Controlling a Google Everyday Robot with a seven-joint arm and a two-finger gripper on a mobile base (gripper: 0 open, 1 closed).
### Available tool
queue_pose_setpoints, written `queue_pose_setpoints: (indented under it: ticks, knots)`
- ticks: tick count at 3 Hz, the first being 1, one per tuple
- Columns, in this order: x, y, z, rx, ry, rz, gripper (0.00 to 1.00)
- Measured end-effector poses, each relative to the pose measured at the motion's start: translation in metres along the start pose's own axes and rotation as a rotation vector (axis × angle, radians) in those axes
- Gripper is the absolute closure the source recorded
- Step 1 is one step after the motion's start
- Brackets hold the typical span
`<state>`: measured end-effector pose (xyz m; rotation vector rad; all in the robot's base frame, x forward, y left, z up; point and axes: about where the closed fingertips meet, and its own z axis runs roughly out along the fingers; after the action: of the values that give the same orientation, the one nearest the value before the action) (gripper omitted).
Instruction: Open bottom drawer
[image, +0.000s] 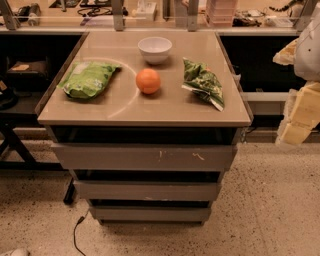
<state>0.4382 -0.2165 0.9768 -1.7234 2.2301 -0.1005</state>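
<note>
The bottom drawer (150, 214) is the narrowest and lowest of three grey-brown fronts in the cabinet, plain and without a handle. Only its front panel shows, and its tray is hidden. Above it are the mid-width drawer front (146, 191) and the widest front with pale scratch marks (145, 157). My gripper (299, 117) is at the right edge of the view, pale yellow under a white arm part. It hangs to the right of the cabinet well above tabletop height, well apart from the drawers.
On the cabinet top (145, 112) lie a green bag (89, 78), an orange (148, 80), a white bowl (155, 49) and a second green bag (202, 82). A black cable (76, 232) lies on the speckled floor at the lower left. Dark shelving stands on both sides.
</note>
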Motion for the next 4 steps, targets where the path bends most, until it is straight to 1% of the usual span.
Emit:
queue_pose_setpoints:
  ticks: [1,2,3,4]
  knots:
    - [0.000,0.000,0.000,0.000,0.000,0.000,0.00]
    - [0.002,0.020,0.022,-0.033,-0.025,0.030,0.00]
    - [-0.013,0.056,0.068,-0.055,-0.076,0.016,0.00]
    - [-0.031,0.089,0.134,-0.085,-0.102,-0.029,0.00]
